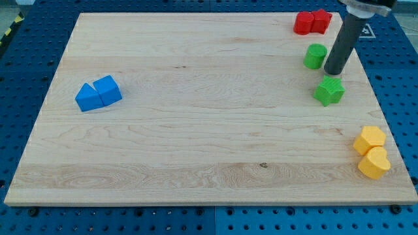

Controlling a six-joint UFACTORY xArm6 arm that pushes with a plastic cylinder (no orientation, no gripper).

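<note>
Looking down at an angle in the single camera view, a pale wooden board point(196, 117) lies on a blue perforated table point(19, 72), and a straight dark rod comes down from the view's top right corner. There is no claw here to be wide, narrow or holding anything; the arm ends only in this rod, and my tip point(333, 72) rests on the board near its right edge. My tip sits between two green blocks: the green cylinder point(315, 56) is just beside it, up and toward the view's left, and the green star-shaped block point(329, 90) is just beside it, directly toward the view's bottom. Whether the tip actually touches either green block cannot be told, though the cylinder looks the closer of the two. Toward the view's top, near the board's far edge, two red blocks point(311, 22) stand touching each other, their exact shapes hard to make out. Toward the view's bottom right, a yellow hexagonal block point(369, 140) and a yellow heart-shaped block point(374, 163) sit touching. Well apart, at the view's left, two blue blocks point(98, 94) sit pressed together.
</note>
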